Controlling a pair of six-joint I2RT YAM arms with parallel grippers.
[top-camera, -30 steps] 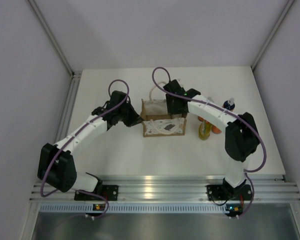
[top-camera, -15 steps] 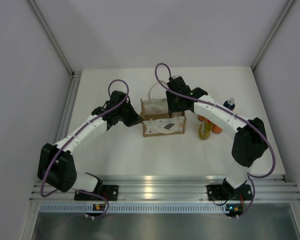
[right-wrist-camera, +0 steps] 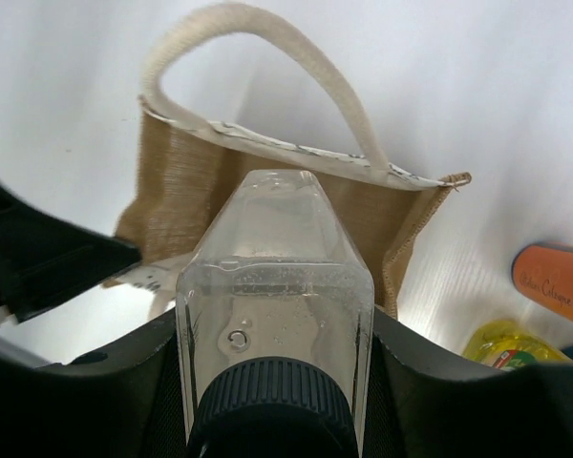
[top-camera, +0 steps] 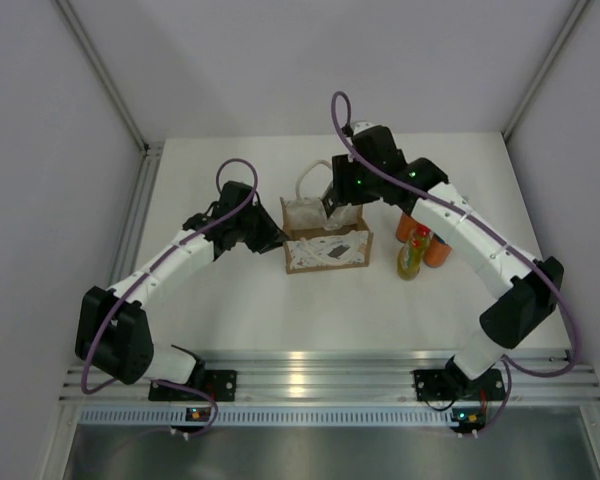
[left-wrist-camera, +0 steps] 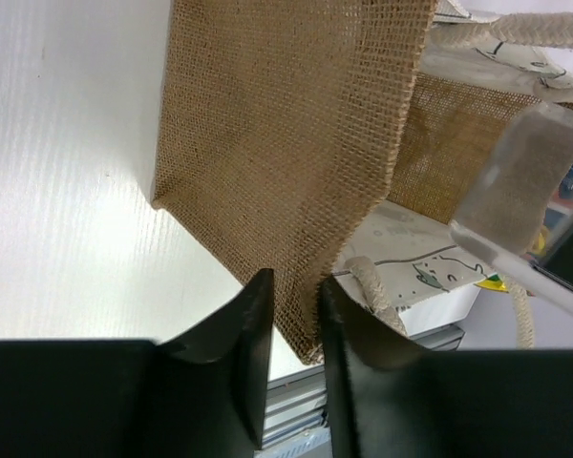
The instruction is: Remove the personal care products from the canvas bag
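Note:
The tan canvas bag [top-camera: 325, 240] stands mid-table with its patterned panel facing front. My left gripper [top-camera: 273, 238] is shut on the bag's left wall; in the left wrist view the jaws [left-wrist-camera: 296, 305] pinch the burlap edge [left-wrist-camera: 296, 143]. My right gripper [top-camera: 342, 200] is shut on the clear bottle with the dark grey cap [right-wrist-camera: 275, 277] and holds it above the bag's back rim [right-wrist-camera: 201, 181]. The clear bottle also shows in the left wrist view [left-wrist-camera: 535, 181]. The slim yellow bottle with the red cap [top-camera: 412, 255] and orange bottles [top-camera: 435, 250] stand right of the bag.
The right arm's forearm [top-camera: 460, 225] crosses above the bottles on the table, hiding part of them. An orange bottle [right-wrist-camera: 554, 281] and the yellow bottle [right-wrist-camera: 506, 348] show at the right of the right wrist view. White walls enclose the table's back and sides.
My right gripper has risen and moved back and right, lifting the clear bottle up out of the bag. The left gripper has held its grip on the bag.

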